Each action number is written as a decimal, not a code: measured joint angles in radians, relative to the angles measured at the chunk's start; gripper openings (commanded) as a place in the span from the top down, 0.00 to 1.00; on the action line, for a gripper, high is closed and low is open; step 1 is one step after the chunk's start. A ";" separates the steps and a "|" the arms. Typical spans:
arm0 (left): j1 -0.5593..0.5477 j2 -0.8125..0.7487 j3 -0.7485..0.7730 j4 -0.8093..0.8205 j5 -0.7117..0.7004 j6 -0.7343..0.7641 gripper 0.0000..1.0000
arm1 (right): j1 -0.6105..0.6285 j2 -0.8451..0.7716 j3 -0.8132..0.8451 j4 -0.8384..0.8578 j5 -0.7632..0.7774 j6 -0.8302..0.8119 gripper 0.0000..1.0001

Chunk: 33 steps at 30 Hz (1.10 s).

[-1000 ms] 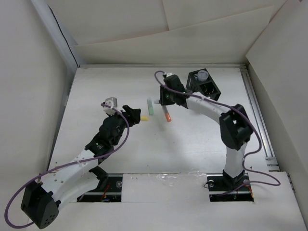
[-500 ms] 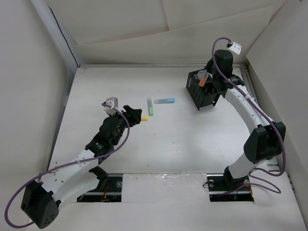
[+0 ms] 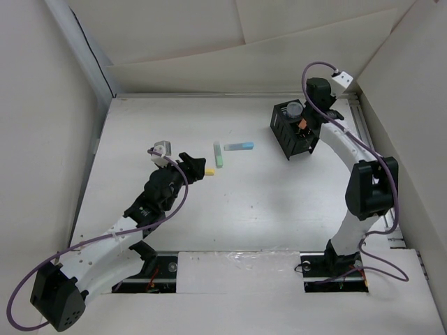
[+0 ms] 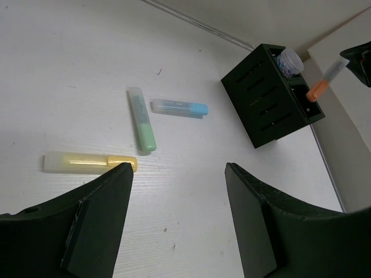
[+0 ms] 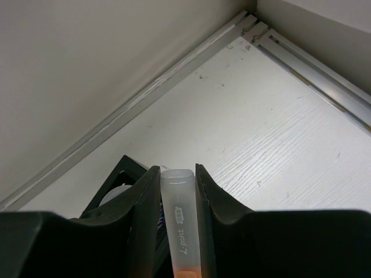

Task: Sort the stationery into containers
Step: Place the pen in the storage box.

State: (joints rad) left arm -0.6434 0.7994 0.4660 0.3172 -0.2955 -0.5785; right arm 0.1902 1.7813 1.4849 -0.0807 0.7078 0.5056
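The black organizer (image 3: 293,132) stands at the back right, also in the left wrist view (image 4: 264,98), with a bluish-white round piece (image 3: 294,109) in one compartment. My right gripper (image 3: 311,120) is shut on the white marker with an orange tip (image 5: 178,223) and holds it over the organizer; the orange tip (image 4: 317,90) points down at a compartment. The yellow marker (image 4: 87,163), green marker (image 4: 142,120) and light blue marker (image 4: 179,108) lie on the table. My left gripper (image 4: 177,197) is open and empty, just near the yellow marker (image 3: 209,172).
White walls enclose the table. A metal rail (image 5: 301,58) runs along the right edge behind the organizer. The green marker (image 3: 218,154) and light blue marker (image 3: 239,146) lie mid-table between the arms.
My right gripper carried the orange-tipped marker from beside the green marker to above the organizer and has shifted slightly over it. The left arm has not moved.
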 measured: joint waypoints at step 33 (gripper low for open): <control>0.000 -0.004 0.000 0.000 -0.001 0.000 0.38 | 0.256 -0.178 -0.135 0.082 -0.127 -0.024 0.96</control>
State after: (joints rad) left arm -0.6434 0.7952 0.4656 0.3172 -0.2962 -0.5785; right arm 0.4458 1.6032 1.3495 0.0010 0.5804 0.4816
